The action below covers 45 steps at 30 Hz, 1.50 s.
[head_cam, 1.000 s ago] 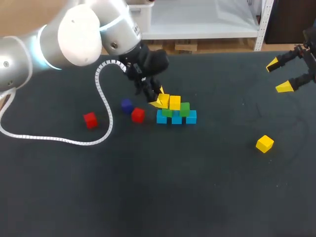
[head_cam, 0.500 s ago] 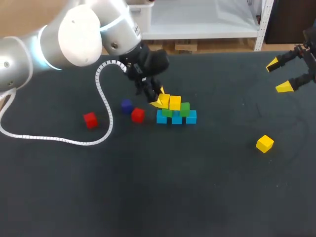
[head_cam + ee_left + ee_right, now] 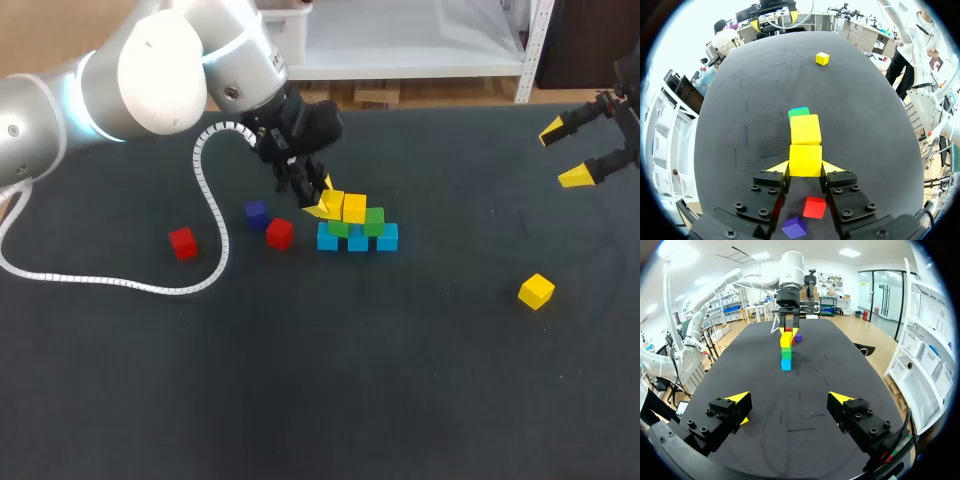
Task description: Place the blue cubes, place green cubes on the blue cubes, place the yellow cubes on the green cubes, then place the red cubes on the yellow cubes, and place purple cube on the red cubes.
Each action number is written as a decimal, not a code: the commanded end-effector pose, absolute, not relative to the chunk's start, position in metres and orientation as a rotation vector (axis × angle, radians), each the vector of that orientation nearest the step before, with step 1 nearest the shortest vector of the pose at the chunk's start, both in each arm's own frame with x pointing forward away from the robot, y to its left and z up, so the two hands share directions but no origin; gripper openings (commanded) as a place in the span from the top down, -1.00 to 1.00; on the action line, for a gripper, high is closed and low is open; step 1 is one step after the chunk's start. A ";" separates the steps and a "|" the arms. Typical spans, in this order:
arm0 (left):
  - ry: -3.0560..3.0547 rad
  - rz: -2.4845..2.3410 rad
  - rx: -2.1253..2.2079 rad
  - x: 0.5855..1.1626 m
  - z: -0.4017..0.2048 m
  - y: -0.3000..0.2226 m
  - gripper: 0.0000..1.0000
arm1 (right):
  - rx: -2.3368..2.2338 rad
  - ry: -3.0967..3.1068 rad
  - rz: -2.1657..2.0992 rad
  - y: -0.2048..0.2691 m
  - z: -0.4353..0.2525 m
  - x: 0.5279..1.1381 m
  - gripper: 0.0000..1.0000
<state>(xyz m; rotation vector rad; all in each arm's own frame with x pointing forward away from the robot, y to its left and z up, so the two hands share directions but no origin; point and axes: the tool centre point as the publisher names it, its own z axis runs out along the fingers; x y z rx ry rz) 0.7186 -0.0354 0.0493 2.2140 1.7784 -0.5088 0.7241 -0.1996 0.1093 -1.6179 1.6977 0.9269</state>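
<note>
- The tabletop (image 3: 420, 380) is a dark, matte mat with a faint nap. It probably grips, so a nudged cube would likely tip rather than slide.
- The left arm (image 3: 150, 70) has a smooth, glossy white-and-grey shell. Its ribbed white cable (image 3: 212, 215) loops across the mat near one red cube (image 3: 183, 243). If the arm swings wide, that loop could drag the cube away.
- The right hand (image 3: 563, 153) hangs over the far right of the tabletop, well apart from everything. Its fingers are spread wide and hold nothing, so I see no hazard there.
- The pile is made of small, hard, sharp-edged blocks with smooth faces. Three blue cubes (image 3: 358, 241) sit in a row, with two green cubes (image 3: 374, 221) on them and a placed yellow cube (image 3: 354, 208) on top. Each tier overlaps the one below only narrowly, so a sideways push could bring it down.
- The left hand (image 3: 805, 169) is closed on a second yellow cube (image 3: 805, 159), which touches the placed one at the yellow tier.
  - I cannot tell whether the held cube is fully seated.
  - If the fingers open unevenly, or a fingertip catches as the hand lifts, it could twist the held cube or knock its neighbour off.
- Another red cube (image 3: 279, 233) lies just beside the blue row, and the purple cube (image 3: 256, 214) is near it, both under the left wrist and at risk of being clipped.
- A loose yellow cube (image 3: 536, 291) lies well apart to the right.
</note>
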 end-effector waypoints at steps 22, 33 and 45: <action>1.795 -0.492 2.219 0.720 0.050 -0.037 1.00 | -1.618 1.697 0.927 -0.199 0.109 0.724 -1.00; 1.794 -0.493 2.231 0.721 0.049 -0.038 0.98 | -1.618 1.697 0.927 -0.199 0.109 0.724 -1.00; 1.788 -0.495 2.235 0.722 0.048 -0.039 0.63 | -1.618 1.697 0.927 -0.199 0.109 0.724 -1.00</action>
